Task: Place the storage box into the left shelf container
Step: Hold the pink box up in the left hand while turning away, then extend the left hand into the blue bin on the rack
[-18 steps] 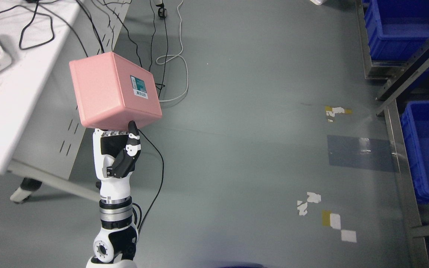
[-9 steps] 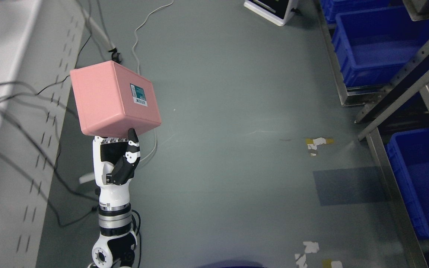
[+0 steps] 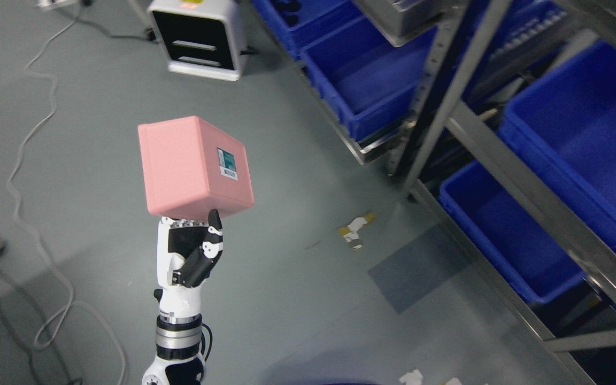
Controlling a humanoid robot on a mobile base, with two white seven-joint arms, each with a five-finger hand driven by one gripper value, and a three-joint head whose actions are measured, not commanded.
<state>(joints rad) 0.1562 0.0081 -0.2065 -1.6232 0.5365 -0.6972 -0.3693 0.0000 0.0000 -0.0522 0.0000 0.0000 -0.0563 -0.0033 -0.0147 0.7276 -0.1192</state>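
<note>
Now left robot hand (image 3: 189, 251) grips pink storage box (image 3: 193, 167) from below, above floor (image 3: 297, 299).

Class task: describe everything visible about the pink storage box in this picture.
The pink storage box is a matte, plastic-looking cuboid with rounded edges. A small teal and white label sits on its right face. It is tilted, held in the air above the grey floor by the left hand gripping its lower edge, left of the blue shelf bins.
</note>
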